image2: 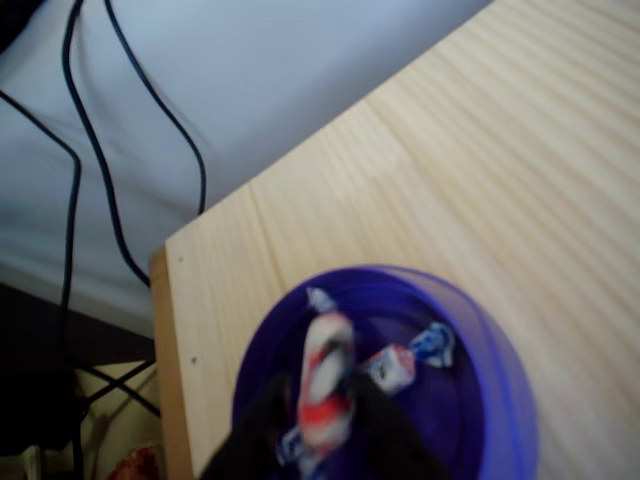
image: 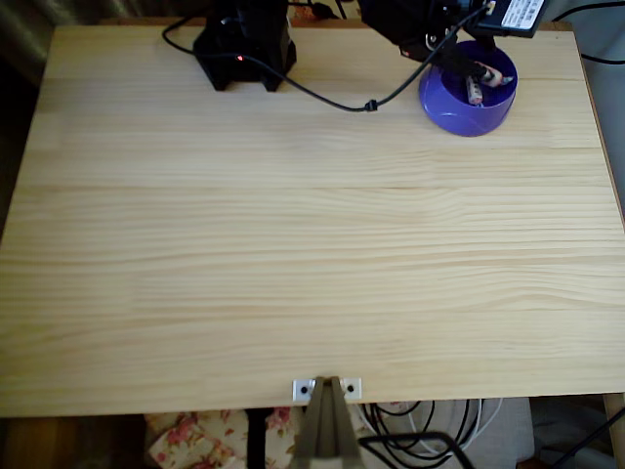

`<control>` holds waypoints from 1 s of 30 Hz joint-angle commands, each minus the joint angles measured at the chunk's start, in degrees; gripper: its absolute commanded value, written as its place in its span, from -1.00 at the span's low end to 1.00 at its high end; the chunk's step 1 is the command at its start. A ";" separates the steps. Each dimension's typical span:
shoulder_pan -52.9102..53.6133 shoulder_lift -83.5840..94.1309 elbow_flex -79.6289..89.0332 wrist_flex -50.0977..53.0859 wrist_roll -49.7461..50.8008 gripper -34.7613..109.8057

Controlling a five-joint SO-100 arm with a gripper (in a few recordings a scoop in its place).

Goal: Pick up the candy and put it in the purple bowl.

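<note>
The purple bowl (image: pixel 469 109) is a glossy blue-violet, plain and unpatterned, brighter along its rim in the wrist view (image2: pixel 500 340). Inside the bowl, the candy (image2: pixel 326 385) wears a white wrapper with bold red marks and pale bluish twisted ends; beside it in the bowl lies a second sweet (image2: pixel 405 362), white with red and blue touches. The gripper (image2: pixel 320 440) over the bowl is black. The table (image: pixel 312 254) under the bowl is pale yellow pine with fine darker grain lines. Black cables (image: pixel 332 98) cross the wood left of the bowl.
</note>
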 commanded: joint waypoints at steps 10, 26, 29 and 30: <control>6.42 24.52 -1.32 18.37 -5.45 -0.53; 55.02 62.67 -4.39 62.40 -24.61 -0.53; 63.54 60.47 -4.92 64.51 -26.37 -0.53; 65.83 59.59 -4.92 65.13 -26.54 -0.53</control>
